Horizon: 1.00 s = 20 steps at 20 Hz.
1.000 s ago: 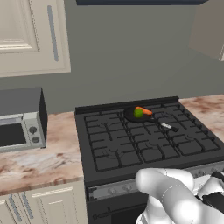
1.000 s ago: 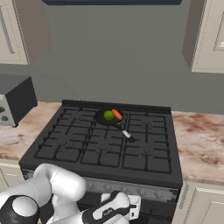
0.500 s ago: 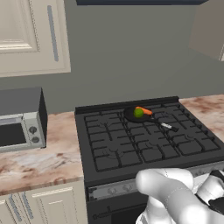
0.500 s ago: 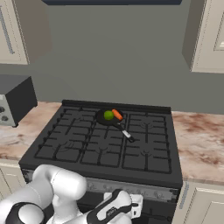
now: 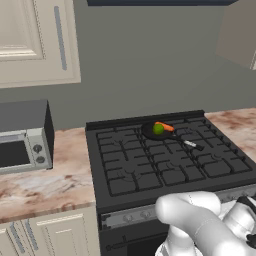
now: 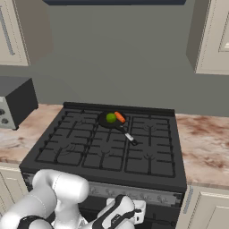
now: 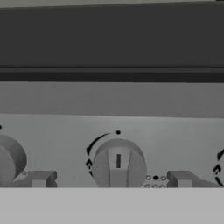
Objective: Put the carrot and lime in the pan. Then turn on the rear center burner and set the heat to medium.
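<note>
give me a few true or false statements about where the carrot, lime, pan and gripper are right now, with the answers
1. The lime lies in the pan. True.
2. The carrot lies on the counter beside the stove. False: it rests in the pan with the lime.
3. The gripper faces a knob on the stove's front panel, fingers either side of it. True.
4. The gripper is shut on the knob. False: it is open, its fingers standing apart from the knob.
5. The pan sits on a front burner. False: it sits at the rear of the stove, in the middle.
</note>
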{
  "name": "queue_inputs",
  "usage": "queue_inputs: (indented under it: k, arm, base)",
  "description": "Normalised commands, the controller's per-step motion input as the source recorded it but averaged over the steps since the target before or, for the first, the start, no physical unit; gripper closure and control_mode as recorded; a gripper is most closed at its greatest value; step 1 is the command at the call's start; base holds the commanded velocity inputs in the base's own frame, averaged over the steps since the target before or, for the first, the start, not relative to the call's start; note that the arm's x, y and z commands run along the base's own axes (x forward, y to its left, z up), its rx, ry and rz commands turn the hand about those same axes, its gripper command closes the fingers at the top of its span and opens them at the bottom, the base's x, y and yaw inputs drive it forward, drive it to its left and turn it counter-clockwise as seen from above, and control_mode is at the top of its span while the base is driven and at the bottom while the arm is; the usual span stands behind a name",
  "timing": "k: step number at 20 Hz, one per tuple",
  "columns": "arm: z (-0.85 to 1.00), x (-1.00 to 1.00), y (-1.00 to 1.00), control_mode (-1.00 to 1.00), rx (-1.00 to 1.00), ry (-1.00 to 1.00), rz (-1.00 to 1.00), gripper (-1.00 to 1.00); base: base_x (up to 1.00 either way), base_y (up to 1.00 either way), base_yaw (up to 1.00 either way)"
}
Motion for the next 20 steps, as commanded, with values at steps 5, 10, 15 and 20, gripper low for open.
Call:
queue_inputs:
  k: [5,10,15,20]
  arm:
    - [0.0,0.18,-0.02,-1.0,0.0,0.0,0.0,-1.0]
    - [0.0,0.15,-0.05,-1.0,0.0,0.0,0.0,-1.0]
    - [0.0,0.02,0.0,-1.0,0.0,0.0,0.0,-1.0]
    - [0.0,0.0,0.0,-1.0,0.0,0.0,0.0,1.0]
  base:
    - [0.0,0.0,0.0]
    - [0.0,0.0,0.0]
    - [0.0,0.0,0.0]
    - [0.0,0.0,0.0]
